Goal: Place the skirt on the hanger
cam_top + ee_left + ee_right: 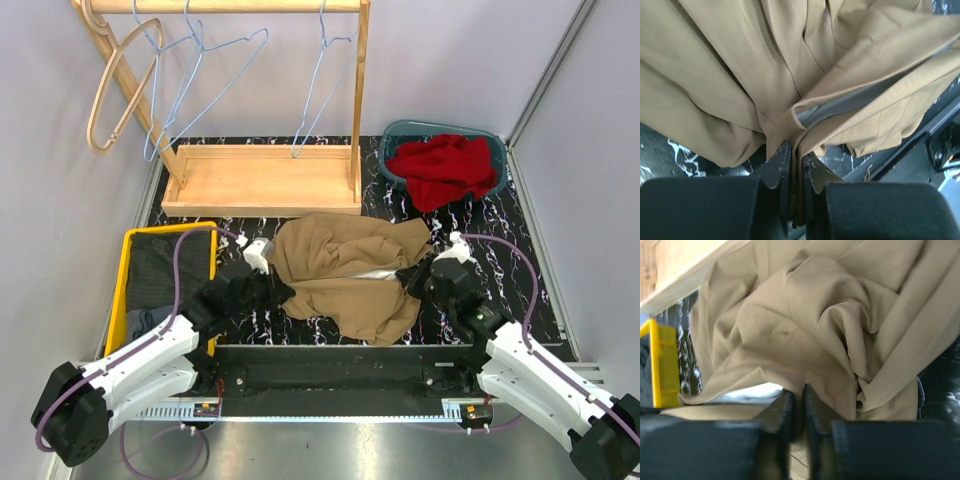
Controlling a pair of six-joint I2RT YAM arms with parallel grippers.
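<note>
Clamped on opposite edges, my left claw (796, 161) and right claw (797, 396) held the tan skirt (345, 270), crumpled on the worktop (505, 235) before the wooden rack (260, 185). Light, limp and slippery, I judged; its waistband looked the firmest hold.

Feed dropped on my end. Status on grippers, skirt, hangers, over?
Left gripper shut on tan fabric skirt, right gripper likewise. Skirt crumpled on black marbled table, off hanger. Blue wire hangers hang on wooden rack behind it.

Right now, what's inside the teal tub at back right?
A crumpled red cloth fills the teal tub and hangs over its near rim. The tub's floor, and anything lying beneath the cloth, is covered and cannot be seen.
</note>
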